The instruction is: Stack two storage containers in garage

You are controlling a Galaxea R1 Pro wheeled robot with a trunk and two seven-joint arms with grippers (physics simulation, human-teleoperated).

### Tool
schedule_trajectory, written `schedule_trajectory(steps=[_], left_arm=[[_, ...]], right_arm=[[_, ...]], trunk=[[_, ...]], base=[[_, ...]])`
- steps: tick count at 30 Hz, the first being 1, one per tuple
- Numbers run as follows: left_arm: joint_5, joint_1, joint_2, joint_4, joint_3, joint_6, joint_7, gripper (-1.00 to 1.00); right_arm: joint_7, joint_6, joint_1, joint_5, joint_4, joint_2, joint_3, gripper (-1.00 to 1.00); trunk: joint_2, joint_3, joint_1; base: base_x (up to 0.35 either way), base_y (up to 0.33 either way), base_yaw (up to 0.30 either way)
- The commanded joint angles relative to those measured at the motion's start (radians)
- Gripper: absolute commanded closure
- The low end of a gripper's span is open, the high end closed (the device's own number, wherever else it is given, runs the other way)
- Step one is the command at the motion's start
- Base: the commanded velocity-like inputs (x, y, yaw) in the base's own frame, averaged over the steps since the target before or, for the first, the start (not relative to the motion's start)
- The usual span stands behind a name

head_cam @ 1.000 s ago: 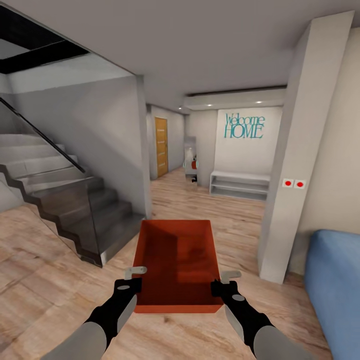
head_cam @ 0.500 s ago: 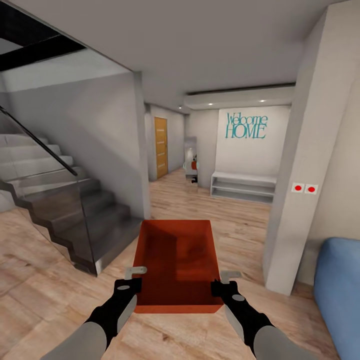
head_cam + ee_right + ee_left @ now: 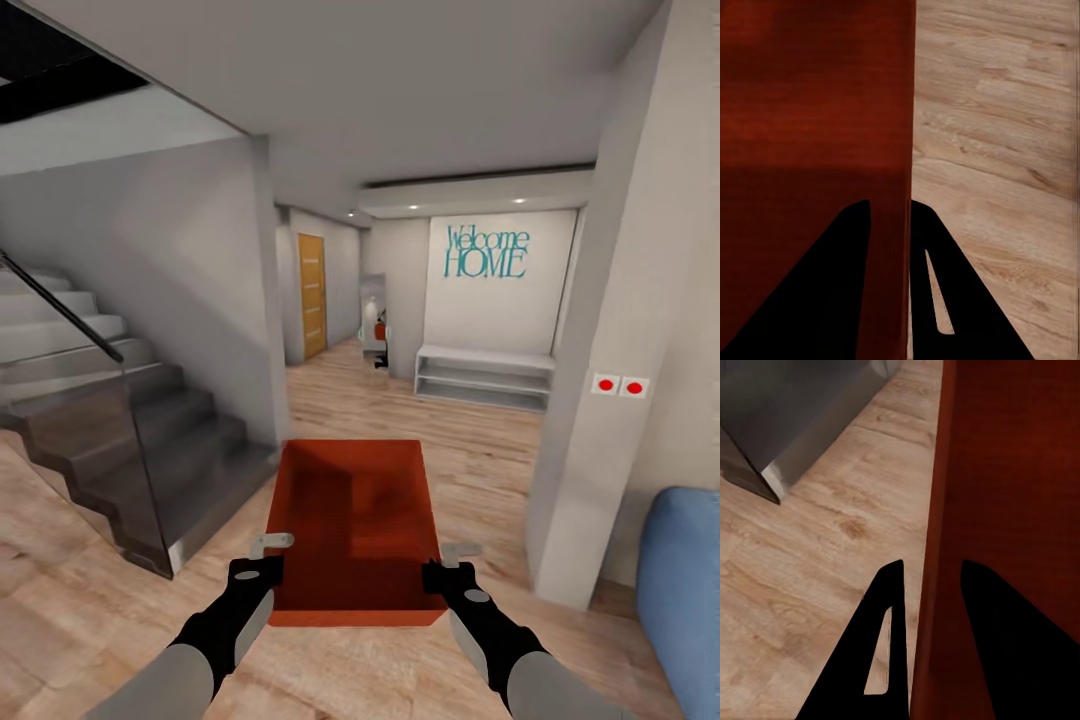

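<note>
Container (image 3: 355, 520) held above hallway's wood-plank flooring (image 3: 470, 450).

A home hallway: staircase (image 3: 120, 430), wood-plank flooring (image 3: 420, 410), "Welcome HOME" lettering (image 3: 486, 251).

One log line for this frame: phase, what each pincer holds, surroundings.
phase: carrying | left pincer: shut on container wall | right pincer: shut on opposite wall | surroundings: wood floor, stairs

storage container (image 3: 352, 520): red-orange plastic, smooth, matt
flooring (image 3: 470, 450): light wood planks, slight gloss
stair guard (image 3: 150, 470): clear glass
</note>
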Motion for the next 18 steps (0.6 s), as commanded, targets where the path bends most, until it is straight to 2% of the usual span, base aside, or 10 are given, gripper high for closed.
schedule_trajectory(steps=[1, 7, 18], left_arm=[[0.049, 0.000, 0.003, -0.001, 0.031, 0.005, 0.011, 1.00], [0.047, 0.000, 0.002, -0.001, 0.031, 0.005, 0.011, 1.00], [0.047, 0.000, 0.003, -0.001, 0.032, 0.005, 0.011, 1.00]], right_arm=[[-0.007, -0.032, -0.001, 0.000, -0.002, -0.001, -0.015, 1.00], [-0.005, -0.032, -0.001, 0.000, -0.003, -0.002, -0.016, 1.00], [-0.008, -0.033, -0.001, -0.001, -0.003, -0.004, -0.017, 1.00]], trunk=[[-0.001, 0.000, 0.001], [-0.001, 0.003, 0.001], [-0.001, 0.003, 0.001]], base=[[0.332, 0.000, -0.266], [0.332, 0.000, -0.264], [0.332, 0.000, -0.017]])
